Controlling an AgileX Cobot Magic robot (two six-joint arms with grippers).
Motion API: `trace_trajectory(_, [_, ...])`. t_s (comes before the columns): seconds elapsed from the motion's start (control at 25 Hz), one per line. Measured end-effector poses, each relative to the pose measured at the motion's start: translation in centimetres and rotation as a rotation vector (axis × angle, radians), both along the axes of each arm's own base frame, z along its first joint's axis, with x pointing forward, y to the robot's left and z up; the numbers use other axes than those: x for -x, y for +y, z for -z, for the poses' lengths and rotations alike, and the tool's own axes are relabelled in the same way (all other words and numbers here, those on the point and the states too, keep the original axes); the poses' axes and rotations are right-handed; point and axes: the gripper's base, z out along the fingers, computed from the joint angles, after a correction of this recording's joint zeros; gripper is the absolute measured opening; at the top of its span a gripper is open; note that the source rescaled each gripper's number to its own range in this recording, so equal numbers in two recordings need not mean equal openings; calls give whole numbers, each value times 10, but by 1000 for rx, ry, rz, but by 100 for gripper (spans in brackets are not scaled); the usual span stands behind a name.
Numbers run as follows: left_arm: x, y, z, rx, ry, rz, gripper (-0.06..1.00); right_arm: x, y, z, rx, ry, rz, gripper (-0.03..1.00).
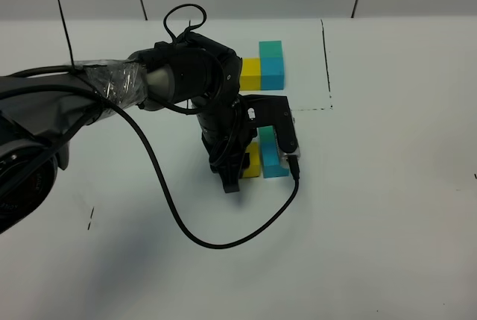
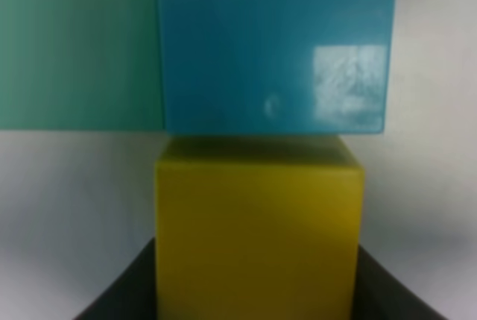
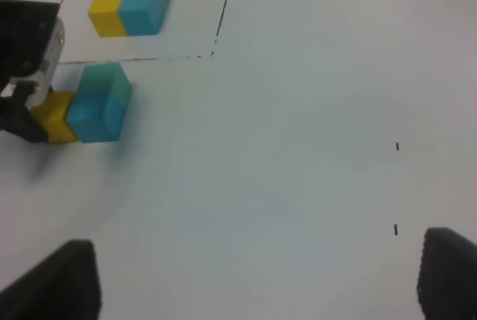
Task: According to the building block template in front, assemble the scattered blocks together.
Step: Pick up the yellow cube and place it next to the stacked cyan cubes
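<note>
The left gripper (image 1: pixel 240 174) is down at the table (image 1: pixel 387 208), closed on the yellow cube (image 2: pixel 257 238) and pressing it against the blue cube (image 2: pixel 272 48), with the green cube (image 2: pixel 74 44) beside the blue. This looks like the final join. Next, release and lift straight up, so nothing shifts. The template (image 1: pixel 264 66) sits just beyond, inside its black frame (image 1: pixel 326 66). The right gripper (image 3: pixel 253 275) waits open, well right.

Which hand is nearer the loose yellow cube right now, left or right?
Left. The left hand is right at the yellow cube, which fills its wrist view between the fingers. The right hand is well away across bare table, fingers spread wide.
</note>
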Motion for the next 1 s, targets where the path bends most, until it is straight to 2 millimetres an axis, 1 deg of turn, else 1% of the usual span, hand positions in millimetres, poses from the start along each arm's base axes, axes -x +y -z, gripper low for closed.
trace_trajectory(0.68, [0, -2, 0, 17, -2, -4, 0, 0, 0, 0, 0, 0, 0, 73])
trace_trajectory(1.0, [0, -1, 0, 15, -3, 34, 0, 0, 0, 0, 0, 0, 0, 73])
